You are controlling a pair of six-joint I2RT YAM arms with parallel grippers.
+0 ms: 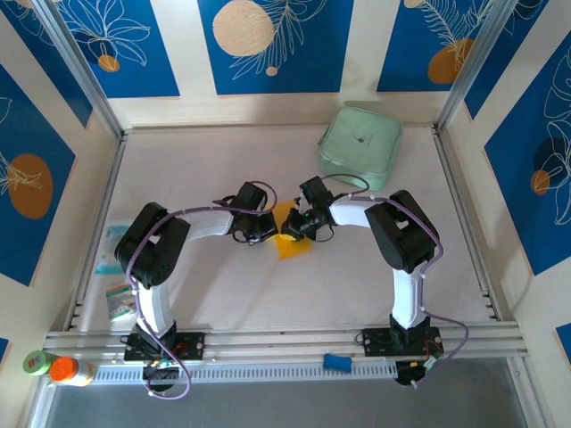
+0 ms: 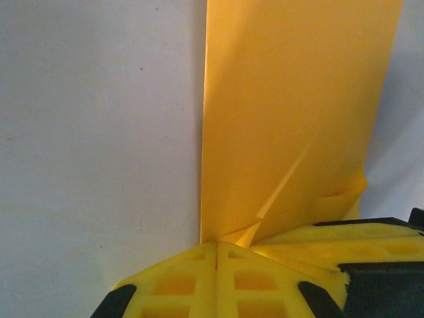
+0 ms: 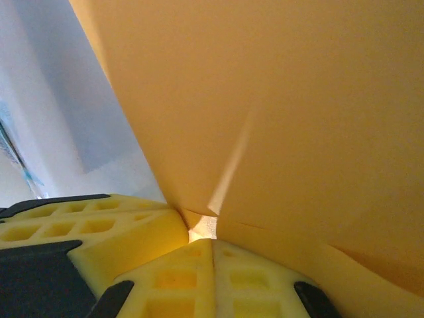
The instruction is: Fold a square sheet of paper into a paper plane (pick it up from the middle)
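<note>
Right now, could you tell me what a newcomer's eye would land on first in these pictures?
The orange-yellow paper at the centre of the table, creased, with the left gripper and right gripper both pinched shut on it. Next, the mint-green case at the back right.

Thin orange-yellow square sheet of paper (image 2: 291, 112): matt, smooth, sharply creased. Yellow plastic fingers (image 2: 192, 265) along the lower edge: matt, moulded with square recesses. White desk (image 2: 99, 132): matt, faintly speckled. Mint-green rounded-square plastic case (image 1: 359, 147), upper right: smooth, slight sheen.
</note>
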